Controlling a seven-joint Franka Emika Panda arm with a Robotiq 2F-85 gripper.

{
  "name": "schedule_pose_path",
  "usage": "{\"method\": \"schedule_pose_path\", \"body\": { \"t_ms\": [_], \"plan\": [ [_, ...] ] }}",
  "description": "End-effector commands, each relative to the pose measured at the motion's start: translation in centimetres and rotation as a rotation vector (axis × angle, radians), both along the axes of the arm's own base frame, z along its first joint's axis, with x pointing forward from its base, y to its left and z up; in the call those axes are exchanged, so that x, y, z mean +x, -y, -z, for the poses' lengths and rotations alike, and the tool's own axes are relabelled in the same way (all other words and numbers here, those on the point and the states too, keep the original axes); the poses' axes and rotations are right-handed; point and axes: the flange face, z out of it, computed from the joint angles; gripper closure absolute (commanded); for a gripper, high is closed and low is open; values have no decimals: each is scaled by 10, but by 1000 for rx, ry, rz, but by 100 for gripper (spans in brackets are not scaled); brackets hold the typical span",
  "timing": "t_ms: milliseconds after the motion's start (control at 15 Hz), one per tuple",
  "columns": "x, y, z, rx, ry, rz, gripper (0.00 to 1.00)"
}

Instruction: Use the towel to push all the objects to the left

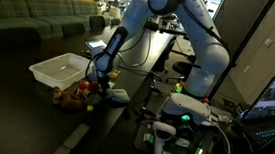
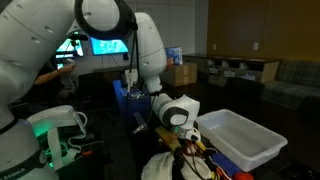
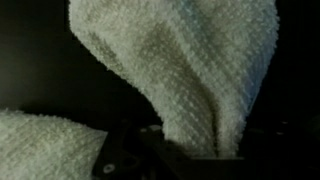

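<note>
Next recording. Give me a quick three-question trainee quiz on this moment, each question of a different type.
1. True or false: in the wrist view, the gripper is shut on the towel.
2. Multiple choice: in an exterior view, the toys lie (A) inside the tray, (B) beside the tray, outside it, (C) in the gripper.
3. Fill in: the rectangular tray's colour is ___.
Key: 1 true; 2 B; 3 white.
</note>
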Motion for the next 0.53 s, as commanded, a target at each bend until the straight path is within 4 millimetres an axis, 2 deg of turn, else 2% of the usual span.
{"method": "schedule_pose_path", "body": {
  "t_ms": [0,467],
  "plan": [
    [5,-46,-8,66,17,-35,97],
    [10,-159,1,179,106,-132,97]
  ]
}}
